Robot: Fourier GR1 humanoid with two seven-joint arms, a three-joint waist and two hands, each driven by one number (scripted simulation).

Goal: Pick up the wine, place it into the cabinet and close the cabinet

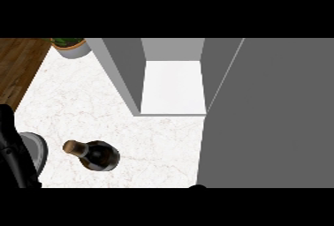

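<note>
Wine bottle [98,154] is being left ungrasped on the counter [85,110]; cabinet [173,84] is being kept open; left hand [13,150] fingers cannot be told.

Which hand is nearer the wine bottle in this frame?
Left. The left hand shows at the view's left edge, just left of the wine bottle, not touching it. The right hand only peeks in at the lower edge, farther off to the bottle's right.

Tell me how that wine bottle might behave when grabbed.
The wine bottle stands upright on the counter, tall with a narrow corked neck, so it could tip if nudged high. Its dark glossy body looks like glass: probably slippery and breakable.
</note>
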